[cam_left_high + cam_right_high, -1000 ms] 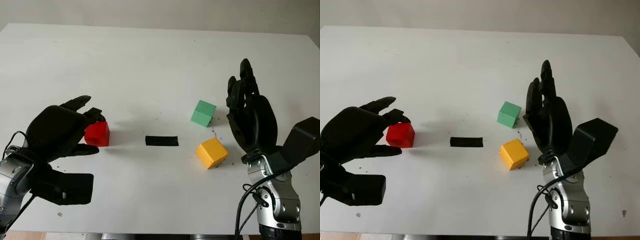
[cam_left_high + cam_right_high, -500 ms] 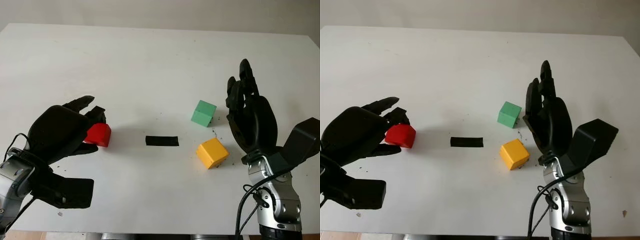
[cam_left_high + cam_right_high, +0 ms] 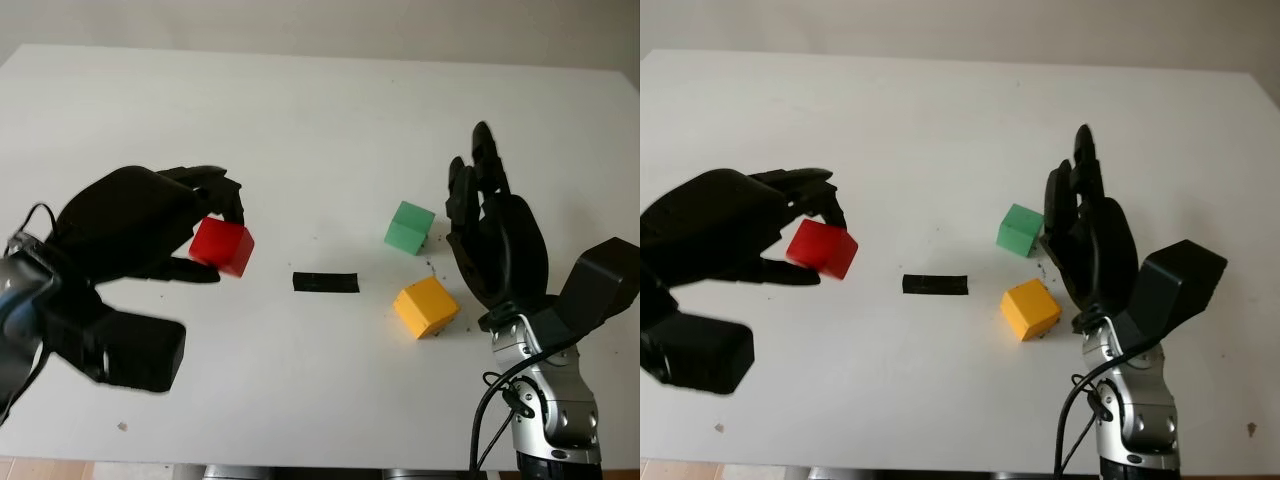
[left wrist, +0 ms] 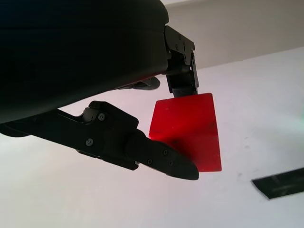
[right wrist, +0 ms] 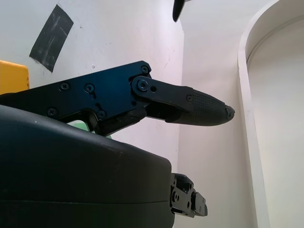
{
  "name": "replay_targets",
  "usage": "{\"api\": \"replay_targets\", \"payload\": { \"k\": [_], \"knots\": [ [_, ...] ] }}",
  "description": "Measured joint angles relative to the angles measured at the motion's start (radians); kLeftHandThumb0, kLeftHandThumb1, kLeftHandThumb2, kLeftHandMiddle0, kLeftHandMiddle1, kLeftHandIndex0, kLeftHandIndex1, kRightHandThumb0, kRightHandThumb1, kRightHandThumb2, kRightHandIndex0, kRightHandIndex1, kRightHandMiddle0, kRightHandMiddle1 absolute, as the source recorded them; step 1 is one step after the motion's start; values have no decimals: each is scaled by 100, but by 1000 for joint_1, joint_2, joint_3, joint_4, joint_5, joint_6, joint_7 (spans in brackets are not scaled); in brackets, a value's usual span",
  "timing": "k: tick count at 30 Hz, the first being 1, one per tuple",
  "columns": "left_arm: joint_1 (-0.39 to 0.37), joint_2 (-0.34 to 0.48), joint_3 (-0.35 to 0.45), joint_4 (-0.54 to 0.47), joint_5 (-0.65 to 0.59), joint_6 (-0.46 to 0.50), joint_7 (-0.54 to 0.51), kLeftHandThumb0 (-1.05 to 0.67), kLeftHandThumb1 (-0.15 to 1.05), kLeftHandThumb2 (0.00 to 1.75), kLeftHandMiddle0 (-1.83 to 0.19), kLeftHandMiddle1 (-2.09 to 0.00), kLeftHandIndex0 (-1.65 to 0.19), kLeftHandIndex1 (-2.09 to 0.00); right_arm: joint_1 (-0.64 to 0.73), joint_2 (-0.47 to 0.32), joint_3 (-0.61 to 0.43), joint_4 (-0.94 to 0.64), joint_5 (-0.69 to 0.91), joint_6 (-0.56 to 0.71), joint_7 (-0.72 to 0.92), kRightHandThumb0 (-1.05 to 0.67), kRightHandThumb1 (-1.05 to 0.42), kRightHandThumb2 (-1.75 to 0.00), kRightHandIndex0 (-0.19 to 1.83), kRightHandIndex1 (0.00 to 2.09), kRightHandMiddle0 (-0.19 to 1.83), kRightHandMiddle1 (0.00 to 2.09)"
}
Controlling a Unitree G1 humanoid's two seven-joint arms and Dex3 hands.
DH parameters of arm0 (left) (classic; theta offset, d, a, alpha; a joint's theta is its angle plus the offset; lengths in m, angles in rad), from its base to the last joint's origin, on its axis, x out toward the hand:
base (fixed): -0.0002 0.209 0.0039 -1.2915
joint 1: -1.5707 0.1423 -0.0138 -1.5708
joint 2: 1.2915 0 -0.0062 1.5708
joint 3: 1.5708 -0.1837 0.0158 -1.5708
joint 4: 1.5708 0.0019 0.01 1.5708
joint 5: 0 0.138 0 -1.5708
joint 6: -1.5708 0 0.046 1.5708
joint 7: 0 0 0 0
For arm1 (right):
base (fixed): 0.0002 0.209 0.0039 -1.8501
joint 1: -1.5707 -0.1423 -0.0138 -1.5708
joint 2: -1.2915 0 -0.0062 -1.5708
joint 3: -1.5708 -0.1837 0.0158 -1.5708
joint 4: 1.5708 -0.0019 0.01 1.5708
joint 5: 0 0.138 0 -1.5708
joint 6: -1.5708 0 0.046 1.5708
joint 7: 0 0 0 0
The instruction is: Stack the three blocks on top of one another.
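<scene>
My left hand (image 3: pixel 205 225) is shut on the red block (image 3: pixel 223 246), which hangs tilted a little above the white table (image 3: pixel 300 120) at the left; the same red block (image 4: pixel 187 130) is pinched between the fingers (image 4: pixel 161 156) in the left wrist view. The green block (image 3: pixel 408 226) lies right of centre, with the yellow block (image 3: pixel 426 306) just in front of it. My right hand (image 3: pixel 495 235) is open and upright, just right of those two blocks.
A strip of black tape (image 3: pixel 325 282) lies flat at the table's centre, between the red block and the yellow one. The table's far edge (image 3: pixel 320 55) meets a pale wall.
My left hand has closed on the red block, lifted it off the table and carried it a little to the right. The right hand has barely moved.
</scene>
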Motion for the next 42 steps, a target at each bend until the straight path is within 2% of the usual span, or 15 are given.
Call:
{"api": "replay_targets", "payload": {
  "k": [5,10,15,19,23,25,35,38,41,42],
  "knots": [
    [-154,-29,-132,23,2,78,-156,-43,101,5,-38,-8,-38,-141,5,2,2,0,0,-2,-1,-66,-105,-60,-19,0,-19,0],
    [-214,-88,-232,25,81,149,-209,-41,101,5,-37,-7,-37,-141,7,8,19,0,-14,-2,-13,-64,-105,-60,-19,0,-19,0],
    [-238,-164,-292,24,161,235,-238,-37,102,6,-38,-7,-34,-133,13,14,29,0,-27,-4,-19,-65,-105,-61,-19,0,-19,0],
    [-239,-219,-318,24,194,270,-230,-35,103,6,-37,-6,-33,-133,16,14,34,0,-33,-12,-18,-66,-105,-61,-19,0,-19,0],
    [-238,-251,-325,25,211,282,-207,-35,103,6,-39,-7,-32,-152,21,16,35,0,-33,-16,-21,-65,-105,-60,-19,0,-19,0],
    [-238,-265,-329,27,216,288,-201,-36,104,7,-38,-6,-29,-155,26,19,35,0,-32,-16,-26,-65,-105,-59,-19,0,-19,0],
    [-238,-351,-359,55,257,373,-188,-36,105,10,-38,-6,-29,-140,30,24,36,-3,-31,-16,-28,-65,-105,-59,-19,0,-19,0],
    [-239,-367,-370,66,281,381,-177,-35,105,13,-42,-8,-24,-171,31,25,36,-3,-29,-16,-28,-65,-105,-59,-19,0,-19,0],
    [-239,-373,-373,85,288,378,-163,-31,105,13,-50,-13,-25,-185,31,29,38,-3,-33,-16,-34,-66,-105,-58,-19,0,-19,0],
    [-239,-374,-374,91,288,374,-158,-31,105,11,-52,-16,-28,-183,31,31,38,-3,-35,-16,-37,-66,-105,-58,-19,0,-19,0]
  ]
}}
